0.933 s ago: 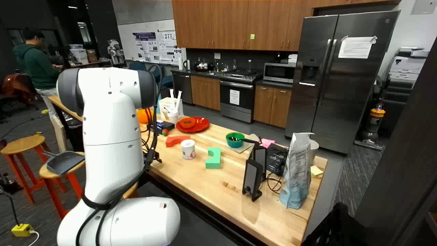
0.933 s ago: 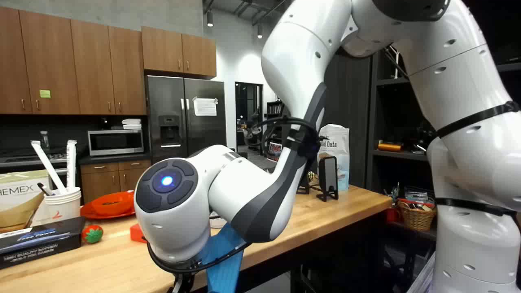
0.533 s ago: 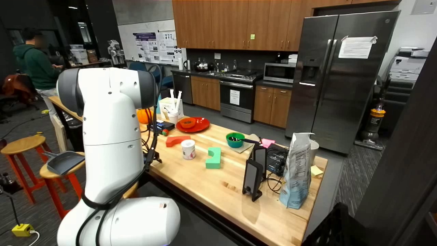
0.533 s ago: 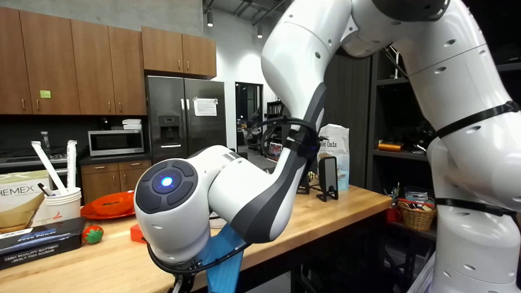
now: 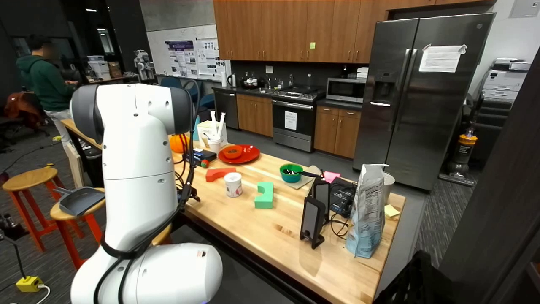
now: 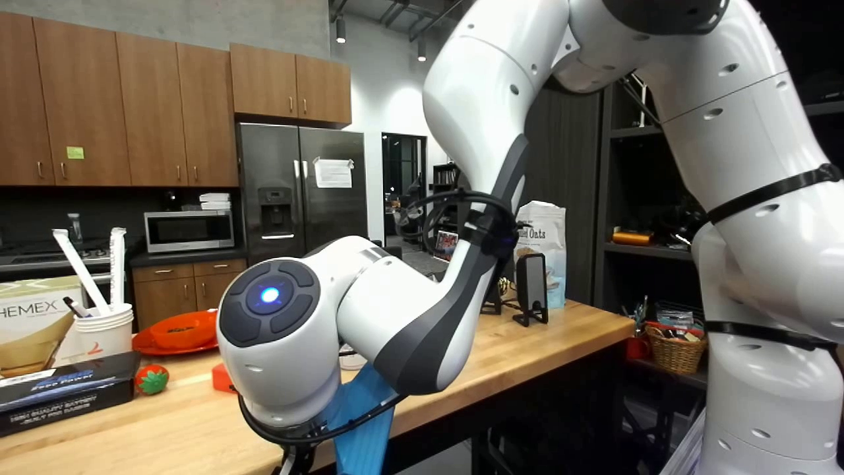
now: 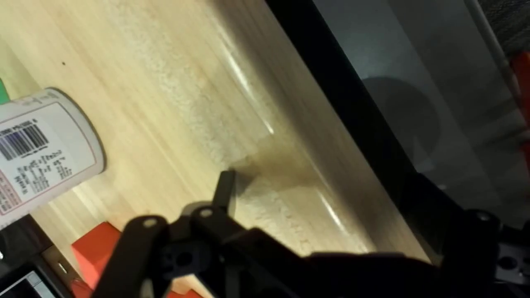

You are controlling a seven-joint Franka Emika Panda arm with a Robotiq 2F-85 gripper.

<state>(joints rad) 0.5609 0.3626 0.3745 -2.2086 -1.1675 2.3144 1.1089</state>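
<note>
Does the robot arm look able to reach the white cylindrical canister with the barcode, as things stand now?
Probably yes: in the wrist view the black gripper is open, and only light wooden tabletop shows between it and the canister. The red angular block near the canister may need care.

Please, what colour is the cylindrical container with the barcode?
The container is mainly white with some pink; it shows best in the wrist view.

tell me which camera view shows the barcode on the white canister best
The wrist view: the barcode is large there, though the left edge cuts off part of the white canister. In an exterior view the canister is whole, no barcode discernible; in an exterior view, what looks like a sliver of it shows past the arm.
</note>
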